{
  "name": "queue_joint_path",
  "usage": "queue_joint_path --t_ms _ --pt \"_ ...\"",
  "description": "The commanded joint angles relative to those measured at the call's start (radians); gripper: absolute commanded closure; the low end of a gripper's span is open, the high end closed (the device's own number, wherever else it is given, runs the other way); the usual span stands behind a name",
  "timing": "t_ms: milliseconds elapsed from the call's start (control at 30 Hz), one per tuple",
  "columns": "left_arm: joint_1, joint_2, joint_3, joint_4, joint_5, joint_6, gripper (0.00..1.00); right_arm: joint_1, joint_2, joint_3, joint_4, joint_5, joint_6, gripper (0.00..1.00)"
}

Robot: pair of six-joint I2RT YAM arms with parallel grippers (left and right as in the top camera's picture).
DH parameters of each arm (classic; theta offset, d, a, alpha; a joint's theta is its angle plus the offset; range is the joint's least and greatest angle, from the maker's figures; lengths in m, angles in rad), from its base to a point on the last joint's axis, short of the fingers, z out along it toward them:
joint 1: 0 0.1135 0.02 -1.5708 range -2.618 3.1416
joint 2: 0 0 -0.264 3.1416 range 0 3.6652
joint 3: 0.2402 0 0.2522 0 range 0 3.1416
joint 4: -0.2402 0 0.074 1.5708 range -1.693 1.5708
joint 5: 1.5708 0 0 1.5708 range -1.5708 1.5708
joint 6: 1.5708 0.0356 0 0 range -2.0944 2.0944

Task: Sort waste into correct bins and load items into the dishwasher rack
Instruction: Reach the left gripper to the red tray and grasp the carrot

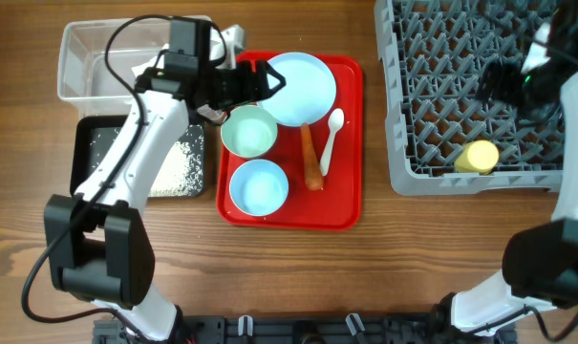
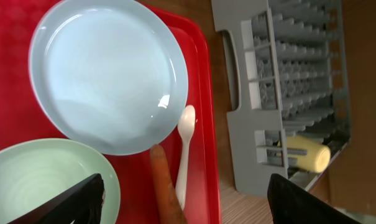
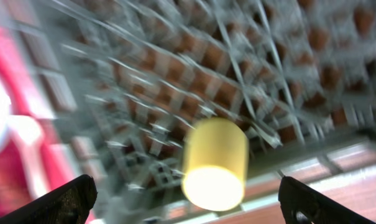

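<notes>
Your left gripper (image 1: 267, 81) hangs over the upper left part of the flat red plastic tray (image 1: 349, 196). Its fingers are spread wide and nothing is between them. Your right gripper (image 3: 184, 190) is over the large grey plastic square-grid rack (image 1: 432, 57) at the right of the overhead view, and its jaws are also wide apart and empty.

On the glossy tray you have five things:
- One smooth pale blue round plate (image 1: 303, 86) sits at the top.
- Two round bowls sit on the left side, a mint one (image 1: 248, 131) just under the plate and a pale blue one (image 1: 259, 186) below that.
- One orange carrot (image 1: 311, 158) lies with its long axis running top to bottom and its thin end toward the plate.
- One white plastic spoon (image 1: 331, 139) lies just right of the carrot and almost parallel to it, with its bowl end uppermost.

The single small yellow cup (image 1: 477, 156) stands on end among the rack's upright pegs, near the rack's lower edge, with its long axis roughly upright. In the blurred right wrist view one round end faces the camera, though you can't tell whether it is the mouth or the base.

There are two rectangular tubs at the left. One is clear plastic (image 1: 78, 43) at the upper left. The other is a shallower black tub (image 1: 83, 153) below it, with loose white rice grains (image 1: 179, 167) scattered inside (a grainy patch against the dark floor). Everything rests on the wood-grain table (image 1: 413, 268).
</notes>
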Motion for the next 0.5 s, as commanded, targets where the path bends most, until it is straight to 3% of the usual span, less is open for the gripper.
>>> queue_joint_path --t_ms 0,233,467 --pt "-0.051 -0.016 0.011 0.000 -0.085 0.047 0.15 0.044 -0.052 0.077 0.007 -0.189 -0.066 0.03" --pt "-0.155 -0.016 0.012 -0.004 -0.200 0.125 0.14 0.121 -0.053 0.075 -0.010 -0.202 -0.084 0.04" --pt "-0.289 -0.016 0.012 -0.121 -0.480 0.126 0.13 0.134 -0.052 0.075 0.000 -0.202 -0.084 0.03"
